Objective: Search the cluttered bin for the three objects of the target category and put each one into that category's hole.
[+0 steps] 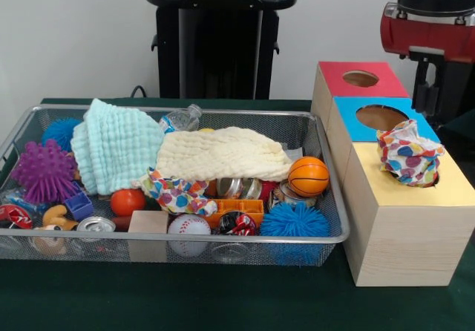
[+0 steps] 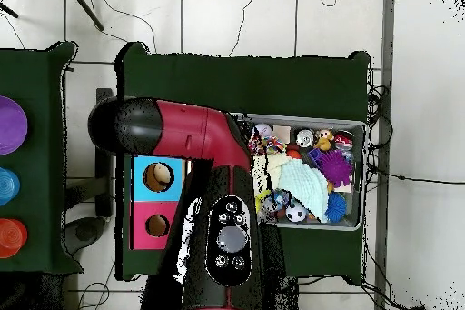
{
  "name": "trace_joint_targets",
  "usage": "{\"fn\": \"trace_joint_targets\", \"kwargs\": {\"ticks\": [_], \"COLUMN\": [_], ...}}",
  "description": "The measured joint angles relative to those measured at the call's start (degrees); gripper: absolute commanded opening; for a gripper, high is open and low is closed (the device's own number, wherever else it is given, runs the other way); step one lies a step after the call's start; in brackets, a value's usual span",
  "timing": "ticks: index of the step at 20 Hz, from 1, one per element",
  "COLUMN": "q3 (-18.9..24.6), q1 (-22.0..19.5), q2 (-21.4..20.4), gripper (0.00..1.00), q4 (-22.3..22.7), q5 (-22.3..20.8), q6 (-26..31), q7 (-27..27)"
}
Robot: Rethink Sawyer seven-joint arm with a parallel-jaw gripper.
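Note:
A wooden box stands right of the wire bin (image 1: 326,236), with a red top (image 1: 386,84), a blue top (image 1: 349,123) and a yellow top (image 1: 453,190), each with a hole. A polka-dot cloth (image 1: 408,153) sits bunched in the yellow hole, sticking out. My gripper (image 1: 429,93) hangs just above and behind it, apart from the cloth. In the bin lie a mint cloth (image 1: 115,145), a cream cloth (image 1: 223,155) and another polka-dot cloth (image 1: 174,194). In the overhead view the arm (image 2: 209,197) hides the yellow end of the box (image 2: 145,177).
The bin (image 2: 361,175) also holds an orange basketball (image 1: 308,176), a blue spiky ball (image 1: 295,220), a baseball (image 1: 188,227), a purple spiky ball (image 1: 44,171), a wooden block (image 1: 148,222), cans and a plastic bottle (image 1: 182,117). Coloured discs (image 2: 7,125) lie on a side table.

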Motion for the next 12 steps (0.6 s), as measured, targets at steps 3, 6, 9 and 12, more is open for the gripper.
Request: {"fn": "trace_joint_targets", "kwargs": {"ticks": [3, 6, 9, 12], "q3": [0.00, 0.00, 0.00, 0.00], "q1": [0.00, 0.00, 0.00, 0.00], "q2": [-0.01, 0.02, 0.06, 0.10], "gripper": [0.00, 0.00, 0.00, 0.00], "q4": [0.00, 0.01, 0.03, 0.13], "q5": [-0.01, -0.06, -0.11, -0.16], "q6": [-0.14, -0.27, -0.68, -1.57], "q7": [0.00, 0.00, 0.00, 0.00]}}
